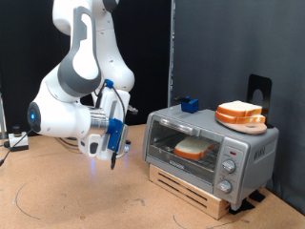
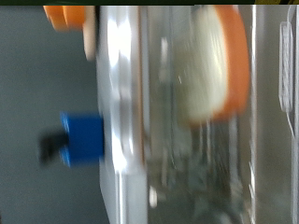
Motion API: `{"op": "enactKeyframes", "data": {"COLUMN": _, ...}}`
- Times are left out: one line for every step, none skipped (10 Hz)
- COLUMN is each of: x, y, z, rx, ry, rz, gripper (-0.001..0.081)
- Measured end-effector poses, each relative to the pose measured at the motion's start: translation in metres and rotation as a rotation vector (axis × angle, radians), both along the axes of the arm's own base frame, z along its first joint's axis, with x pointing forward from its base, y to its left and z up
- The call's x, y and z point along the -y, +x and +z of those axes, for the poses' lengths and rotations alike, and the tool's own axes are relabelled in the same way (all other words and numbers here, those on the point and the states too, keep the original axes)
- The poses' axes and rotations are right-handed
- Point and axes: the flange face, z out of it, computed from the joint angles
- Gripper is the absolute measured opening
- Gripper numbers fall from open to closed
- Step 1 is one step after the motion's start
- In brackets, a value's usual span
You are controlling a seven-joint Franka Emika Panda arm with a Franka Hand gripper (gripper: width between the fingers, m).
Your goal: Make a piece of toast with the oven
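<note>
The silver oven (image 1: 210, 148) stands on a wooden base at the exterior view's right. Its glass door looks shut. The piece of toast (image 1: 193, 148) lies inside on the rack, seen through the glass. My gripper (image 1: 113, 157) hangs to the left of the oven, apart from it, well above the table, and holds nothing that shows. In the blurred wrist view the oven (image 2: 187, 159) fills the picture, with the toast (image 2: 213, 65) behind the glass. The fingers do not show there.
A pile of bread slices (image 1: 240, 114) on a wooden board sits on the oven's top; it shows in the wrist view too (image 2: 75, 19). A small blue object (image 1: 189, 104) (image 2: 82, 140) sits on the oven's top at the back. Round knobs (image 1: 229, 167) line the oven's right side. Brown table (image 1: 76, 200).
</note>
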Motion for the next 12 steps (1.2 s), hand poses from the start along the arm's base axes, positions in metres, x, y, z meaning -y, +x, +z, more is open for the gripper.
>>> {"op": "enactKeyframes", "data": {"x": -0.009, "y": 0.011, "z": -0.001, "rx": 0.006, "ry": 0.021, "rz": -0.02, "gripper": 0.0807}}
{"op": "enactKeyframes", "data": {"x": -0.016, "y": 0.021, "z": -0.002, "rx": 0.005, "ry": 0.038, "rz": -0.007, "gripper": 0.0807}}
{"op": "enactKeyframes", "data": {"x": -0.024, "y": 0.031, "z": -0.003, "rx": -0.011, "ry": 0.045, "rz": 0.022, "gripper": 0.0807}}
{"op": "enactKeyframes", "data": {"x": -0.031, "y": 0.041, "z": -0.005, "rx": -0.032, "ry": 0.04, "rz": 0.071, "gripper": 0.0807}}
{"op": "enactKeyframes", "data": {"x": -0.039, "y": 0.052, "z": -0.006, "rx": -0.055, "ry": 0.03, "rz": 0.124, "gripper": 0.0807}}
{"op": "enactKeyframes", "data": {"x": -0.046, "y": 0.065, "z": -0.008, "rx": -0.063, "ry": 0.028, "rz": 0.15, "gripper": 0.0807}}
{"op": "enactKeyframes", "data": {"x": -0.051, "y": 0.079, "z": -0.012, "rx": -0.044, "ry": 0.006, "rz": 0.119, "gripper": 0.0807}}
{"op": "enactKeyframes", "data": {"x": -0.055, "y": 0.086, "z": -0.015, "rx": -0.028, "ry": -0.016, "rz": 0.096, "gripper": 0.0807}}
{"op": "enactKeyframes", "data": {"x": -0.055, "y": 0.084, "z": -0.014, "rx": -0.034, "ry": -0.008, "rz": 0.104, "gripper": 0.0807}}
{"op": "enactKeyframes", "data": {"x": -0.056, "y": 0.082, "z": -0.012, "rx": -0.03, "ry": 0.024, "rz": 0.126, "gripper": 0.0807}}
{"op": "enactKeyframes", "data": {"x": -0.055, "y": 0.085, "z": -0.009, "rx": -0.024, "ry": 0.07, "rz": 0.141, "gripper": 0.0807}}
{"op": "enactKeyframes", "data": {"x": -0.055, "y": 0.094, "z": -0.01, "rx": -0.007, "ry": 0.104, "rz": 0.131, "gripper": 0.0807}}
